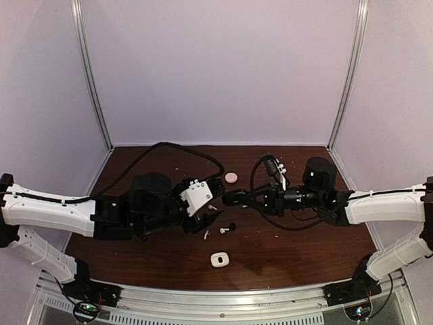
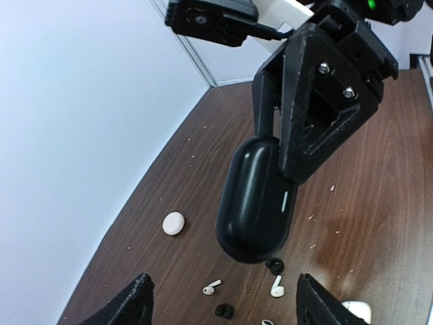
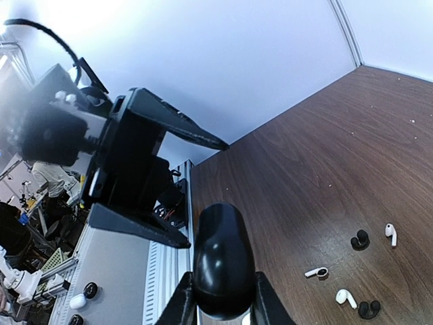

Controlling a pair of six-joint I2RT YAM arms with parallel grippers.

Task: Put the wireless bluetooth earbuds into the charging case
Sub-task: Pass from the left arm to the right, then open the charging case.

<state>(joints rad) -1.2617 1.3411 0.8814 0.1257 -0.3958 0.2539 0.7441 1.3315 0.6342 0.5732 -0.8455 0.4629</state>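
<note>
My right gripper (image 1: 243,198) is shut on a black charging case (image 1: 232,198) and holds it above the table; the case looks closed in the left wrist view (image 2: 256,203) and in the right wrist view (image 3: 222,267). My left gripper (image 1: 206,220) is open and empty, facing the case, its fingertips (image 2: 135,305) low in its own view. On the table below lie white earbuds (image 2: 212,287) (image 2: 277,289) and black earbuds (image 2: 274,265) (image 2: 224,311). The right wrist view shows white earbuds (image 3: 316,272) (image 3: 346,297) (image 3: 390,233) and black ones (image 3: 359,240) (image 3: 369,309).
A white case (image 1: 218,259) lies near the front of the table, also in the left wrist view (image 2: 356,310). A pink round case (image 1: 231,177) lies further back (image 2: 174,223). Black cables (image 1: 196,154) loop over the back of the brown table (image 1: 304,250). Walls enclose three sides.
</note>
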